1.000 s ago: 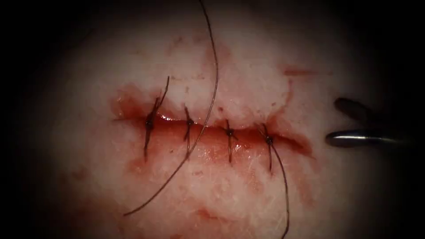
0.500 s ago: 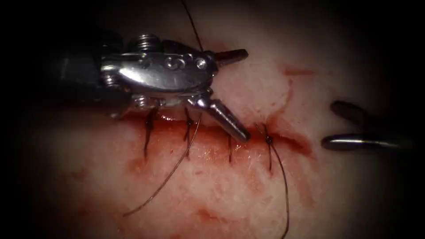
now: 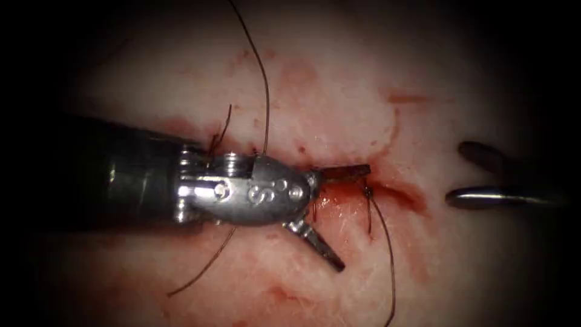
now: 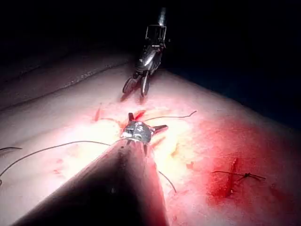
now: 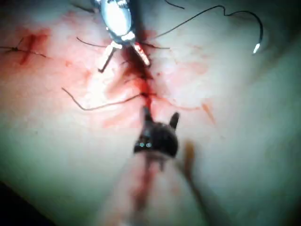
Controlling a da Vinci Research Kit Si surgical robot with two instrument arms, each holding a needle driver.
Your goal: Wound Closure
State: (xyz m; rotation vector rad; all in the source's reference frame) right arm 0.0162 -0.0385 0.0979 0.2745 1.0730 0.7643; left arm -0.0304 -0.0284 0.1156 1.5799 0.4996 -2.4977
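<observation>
My left tool (image 3: pixel 354 218) lies across the stitched cut (image 3: pixel 399 195) in the tissue (image 3: pixel 423 72), jaws spread wide and holding nothing. One jaw points at the knot of the rightmost stitch (image 3: pixel 367 191); the other angles below the cut. My right tool (image 3: pixel 457 171) waits off the cut's right end, jaws open and empty. The curved needle (image 5: pixel 259 26) lies free on the tissue away from both tools, not in the tissue, its thread (image 5: pixel 197 16) trailing off. A long strand of thread (image 3: pixel 265 91) runs down from above and passes under the left tool.
Several tied stitches cross the cut; the left tool's body covers those on the left. A thread tail (image 3: pixel 390 260) hangs down from the rightmost stitch. Red fluid (image 3: pixel 339 206) pools along the cut. A separate stitched mark (image 4: pixel 235 176) lies off to one side.
The left tool came in from the upper left and dropped over the cut with its jaws open, pushing the long strand leftward. The right tool has hardly moved.
</observation>
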